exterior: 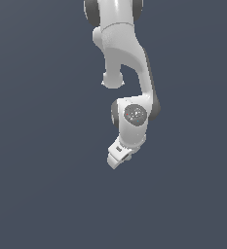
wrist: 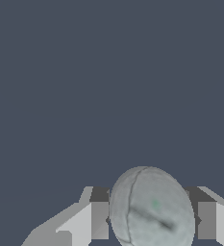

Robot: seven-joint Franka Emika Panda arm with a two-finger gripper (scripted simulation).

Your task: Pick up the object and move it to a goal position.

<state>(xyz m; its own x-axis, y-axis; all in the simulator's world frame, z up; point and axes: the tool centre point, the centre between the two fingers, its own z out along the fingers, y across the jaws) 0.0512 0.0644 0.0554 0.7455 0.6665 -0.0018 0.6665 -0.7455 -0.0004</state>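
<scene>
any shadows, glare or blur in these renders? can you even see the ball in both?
Exterior view: flat light, no cast shadows, soft low-res edges on the arm; ball just visible at the gripper. Wrist view: ball huge and close between the gripper fingers, mottling blurry, no glare.

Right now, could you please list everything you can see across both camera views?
ball: one, pale grey-green and mottled, between the gripper's two fingers in the wrist view; just visible in the exterior view
surface: one, plain dark blue-grey, fills the background of both views
arm: one, white with dark joints, reaching down from the top of the exterior view
gripper: one, white, at the arm's lower end, closed on the ball
</scene>
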